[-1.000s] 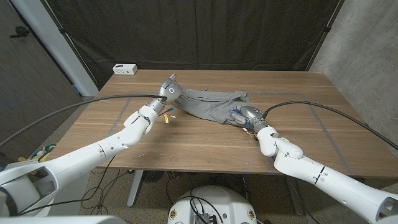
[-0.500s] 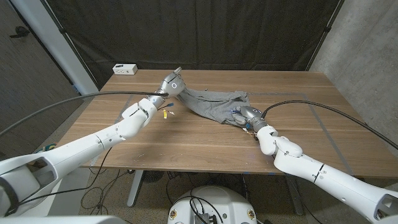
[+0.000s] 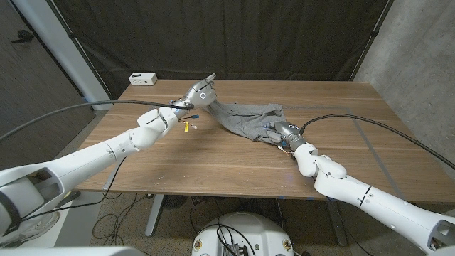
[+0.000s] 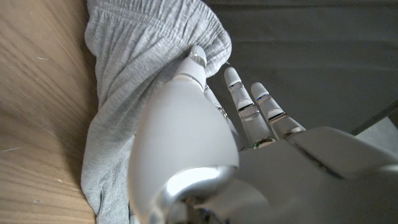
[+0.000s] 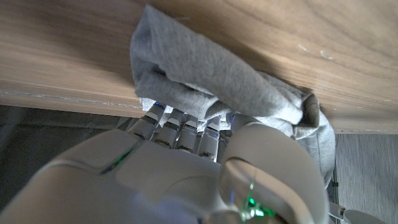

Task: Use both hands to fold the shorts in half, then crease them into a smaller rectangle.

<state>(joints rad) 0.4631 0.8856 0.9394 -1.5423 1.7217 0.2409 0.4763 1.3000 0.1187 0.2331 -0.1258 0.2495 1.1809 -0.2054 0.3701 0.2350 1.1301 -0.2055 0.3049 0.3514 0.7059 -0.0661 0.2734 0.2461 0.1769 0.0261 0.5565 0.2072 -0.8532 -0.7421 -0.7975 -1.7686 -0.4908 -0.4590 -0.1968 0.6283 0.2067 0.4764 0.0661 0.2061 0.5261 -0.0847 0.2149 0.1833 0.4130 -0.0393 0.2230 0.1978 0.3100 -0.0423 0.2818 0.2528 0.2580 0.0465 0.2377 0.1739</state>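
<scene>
I stand in a lab or test room, not a home. Behind my wooden table [image 3: 213, 160] hangs a black curtain [image 3: 227, 39] as backdrop. To the right of the table there is a bare concrete wall [image 3: 416, 50]. On the table's far left corner lies a white power strip [image 3: 143, 79], and thick cables [image 3: 64, 114] run along my arms.

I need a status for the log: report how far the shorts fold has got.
Done: both hands grip the grey shorts. In hand: the left hand lifts its end off the wooden table, while the right hand pinches the other end low. Left: finishing the half fold, then creasing it smaller.
</scene>
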